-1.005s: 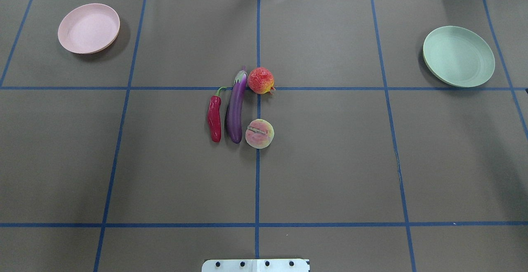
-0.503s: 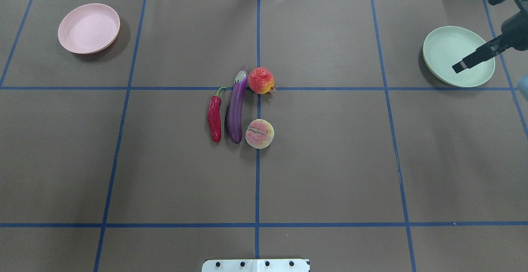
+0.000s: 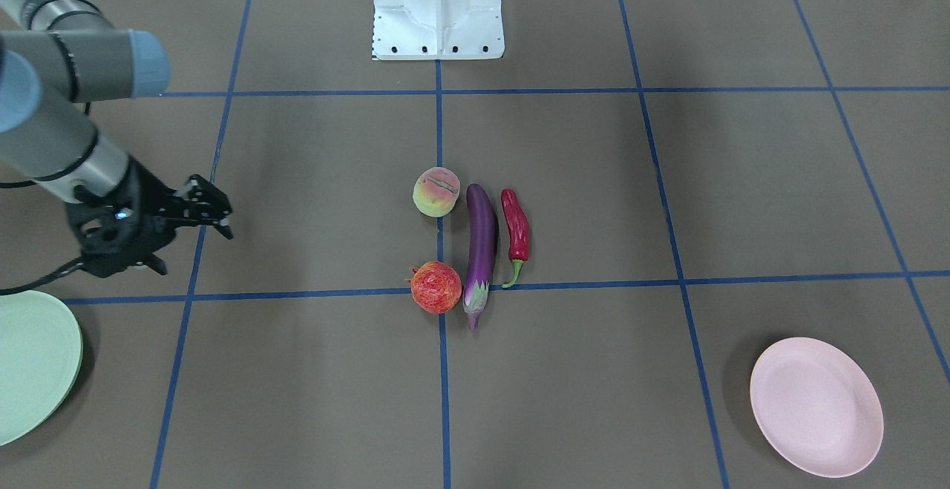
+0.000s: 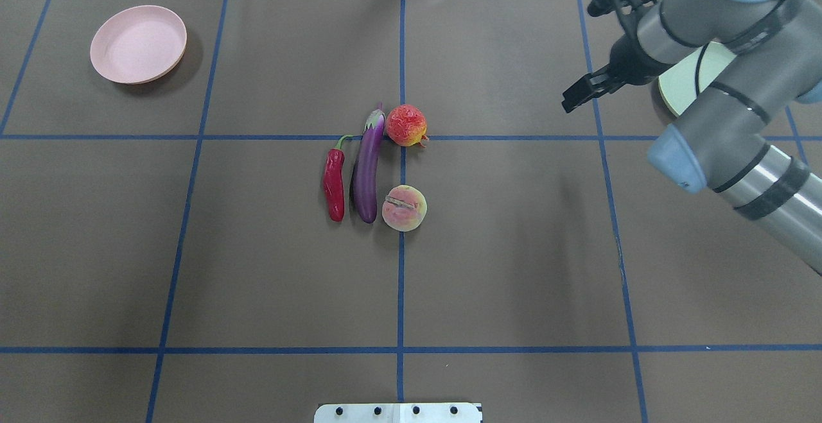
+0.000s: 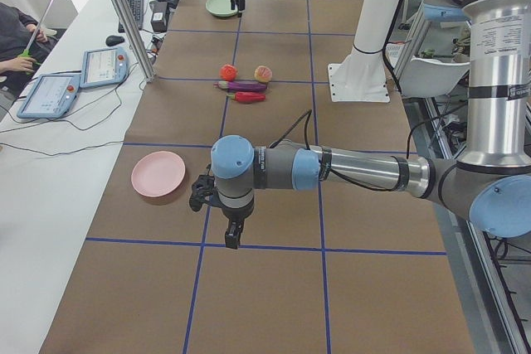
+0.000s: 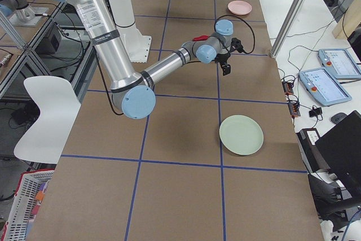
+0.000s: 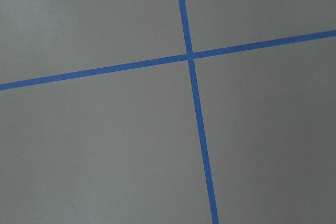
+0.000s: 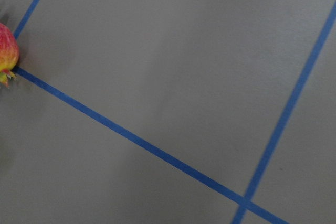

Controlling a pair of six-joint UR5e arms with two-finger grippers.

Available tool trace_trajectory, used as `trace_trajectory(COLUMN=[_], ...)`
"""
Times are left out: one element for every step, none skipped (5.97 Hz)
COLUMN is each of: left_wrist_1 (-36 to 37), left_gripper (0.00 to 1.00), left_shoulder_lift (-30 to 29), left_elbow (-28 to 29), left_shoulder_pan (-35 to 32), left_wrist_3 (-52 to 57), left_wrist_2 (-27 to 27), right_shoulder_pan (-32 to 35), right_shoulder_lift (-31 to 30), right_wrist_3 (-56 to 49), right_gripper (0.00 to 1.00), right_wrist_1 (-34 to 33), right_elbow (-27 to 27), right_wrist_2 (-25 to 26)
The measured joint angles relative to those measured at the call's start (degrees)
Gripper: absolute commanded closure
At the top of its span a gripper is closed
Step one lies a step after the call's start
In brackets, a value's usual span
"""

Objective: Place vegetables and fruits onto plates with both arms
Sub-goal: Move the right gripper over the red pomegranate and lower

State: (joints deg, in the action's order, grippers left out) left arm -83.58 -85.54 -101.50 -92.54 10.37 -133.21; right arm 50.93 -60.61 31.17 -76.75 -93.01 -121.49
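Observation:
The purple eggplant [image 4: 367,172], red chili pepper [image 4: 333,185], peach [image 4: 404,208] and pomegranate-like fruit [image 4: 406,125] lie clustered at the table's centre. The pink plate [image 4: 138,44] sits far left and holds nothing. The green plate [image 3: 30,363] sits far right, partly covered by my right arm in the overhead view. My right gripper [image 4: 583,54] hangs open and holds nothing, between the green plate and the fruits. The right wrist view catches the pomegranate-like fruit's edge [image 8: 6,56]. My left gripper [image 5: 217,223] hovers next to the pink plate [image 5: 158,173]; it is open and holds nothing.
Blue tape lines grid the brown table cover. The white pedestal base [image 3: 438,7] stands at the robot's edge. Beside the table's far edge are tablets [image 5: 50,93], cables and a seated person. The left wrist view has only tape lines.
My right arm has swung in from the right edge, crossed over the green plate and reached toward the centre. The fruits, vegetables and plates have not moved.

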Motion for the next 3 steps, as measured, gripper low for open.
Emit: trace_trajectory(left_wrist_1=[0.00,0.00,0.00], left_gripper=[0.00,0.00,0.00], left_shoulder_lift=[0.05,0.08,0.10], left_elbow=[0.04,0.09,0.13], left_shoulder_pan=[0.08,0.16,0.21], left_wrist_3=[-0.02,-0.04,-0.01], left_wrist_2=[-0.02,-0.03,-0.03], right_shoulder_pan=[-3.88,-6.62,-8.79], right_shoulder_lift=[5.67,11.01,16.24], right_wrist_3=[5.38,9.82,14.10], right_gripper=[0.00,0.00,0.00], right_wrist_1=[-0.17,-0.31,-0.35], right_elbow=[4.12,8.62,13.67], right_wrist_2=[4.64,8.03,10.78])
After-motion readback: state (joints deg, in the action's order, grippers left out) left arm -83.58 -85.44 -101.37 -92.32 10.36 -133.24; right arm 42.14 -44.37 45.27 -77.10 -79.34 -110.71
